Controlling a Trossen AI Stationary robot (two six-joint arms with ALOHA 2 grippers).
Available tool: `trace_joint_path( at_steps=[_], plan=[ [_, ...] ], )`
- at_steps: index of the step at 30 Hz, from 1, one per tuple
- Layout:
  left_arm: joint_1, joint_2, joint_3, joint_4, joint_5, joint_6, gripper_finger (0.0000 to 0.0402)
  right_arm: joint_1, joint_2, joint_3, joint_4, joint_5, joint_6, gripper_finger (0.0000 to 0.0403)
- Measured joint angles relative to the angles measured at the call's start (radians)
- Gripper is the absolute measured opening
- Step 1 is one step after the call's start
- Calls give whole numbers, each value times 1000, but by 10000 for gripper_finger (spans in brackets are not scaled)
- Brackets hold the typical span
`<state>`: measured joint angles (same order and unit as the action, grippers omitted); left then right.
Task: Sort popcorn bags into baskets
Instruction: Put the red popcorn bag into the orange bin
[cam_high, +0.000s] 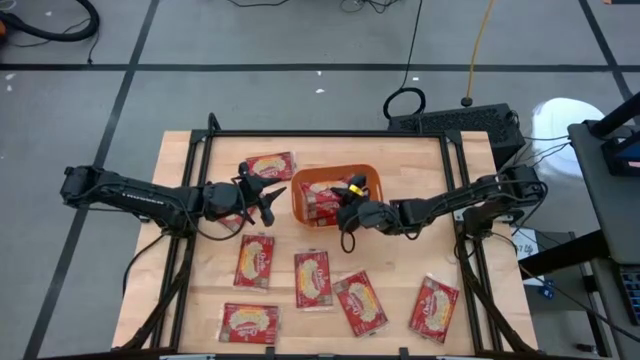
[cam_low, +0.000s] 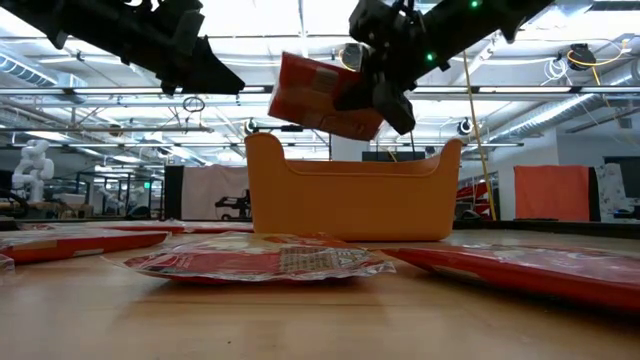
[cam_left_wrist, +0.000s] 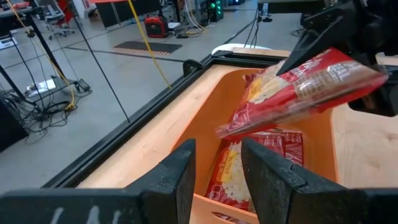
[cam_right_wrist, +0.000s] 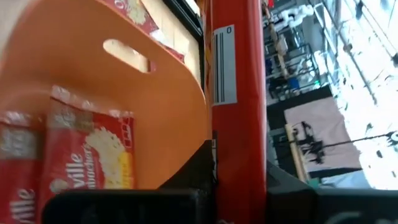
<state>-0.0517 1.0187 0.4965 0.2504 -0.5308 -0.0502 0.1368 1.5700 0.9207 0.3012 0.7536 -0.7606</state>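
While the left gripper (cam_high: 272, 197) gapes, the right gripper (cam_high: 345, 207) pinches a glossy flat popcorn bag (cam_low: 322, 96) above the rounded orange plastic bin (cam_low: 350, 190).

Table top (cam_high: 395, 262): pale wood planks, black frame rail (cam_high: 330, 133) along the edge.

Floor (cam_high: 250, 40): grey, crossed by dark tape lines.

Past the right gripper (cam_high: 347, 207), off the table's far edge: black cable loop (cam_high: 405, 102), yellow cable (cam_high: 480, 45), black equipment box (cam_high: 455, 122). Farther out behind that gripper's arm: white rounded object (cam_high: 560, 120).

Low view: open hall. Ceiling beams (cam_low: 300, 92) and bright strip lights high above both grippers.

Well beyond the left gripper (cam_high: 268, 197): white humanoid figure (cam_low: 33, 165), pale screen (cam_low: 212, 190). Beyond the right gripper: orange panel (cam_low: 553, 192).

Ahead of the left gripper, on the floor: red machine (cam_left_wrist: 155, 26), dark mat (cam_left_wrist: 146, 46).
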Motion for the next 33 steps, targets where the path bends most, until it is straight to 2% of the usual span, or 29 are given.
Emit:
trace_joint_path(
  at_steps=[6, 9, 13, 18, 27, 33],
  plan=[
    [0, 0, 0, 2, 1, 6, 134, 18, 0, 47, -23, -76, 95, 30],
    [0, 0, 0, 9, 1, 16, 134, 29, 0, 131, -199, -37, 99, 29],
    [0, 0, 0, 14, 1, 23, 134, 28, 58, 263, -481, -25, 203, 29],
    [0, 0, 0, 14, 1, 30, 134, 22, 156, 404, -663, -26, 296, 29],
    [-11, 0, 0, 6, 36, 25, 134, -29, 213, 420, -741, -75, 350, 29],
    [-28, 0, 0, 5, 39, 30, 134, -68, 216, 382, -719, -111, 345, 37]
  ],
)
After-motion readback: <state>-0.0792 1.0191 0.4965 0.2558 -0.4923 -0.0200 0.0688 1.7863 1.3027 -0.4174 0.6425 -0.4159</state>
